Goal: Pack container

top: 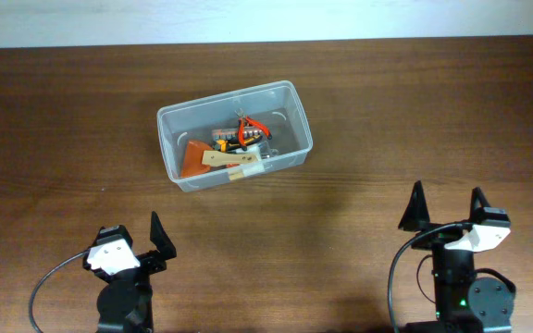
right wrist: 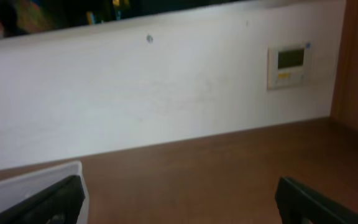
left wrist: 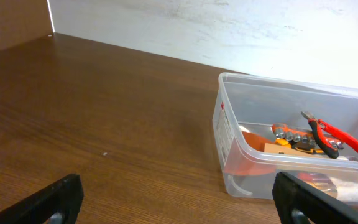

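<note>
Container (top: 228, 94) contents (top: 234, 146) hidden from right wrist

PLACE: indoor robot lab or test room | BENCH: wood-grain table (top: 63, 139), with left arm (top: 118, 287) and right arm (top: 475, 296) at its near edge | WALL: plain white wall (right wrist: 166, 93) carrying a small control panel (right wrist: 290, 65) with a display | PROPS: clear container (top: 167, 143) holding hand tools (top: 239, 148)
</note>
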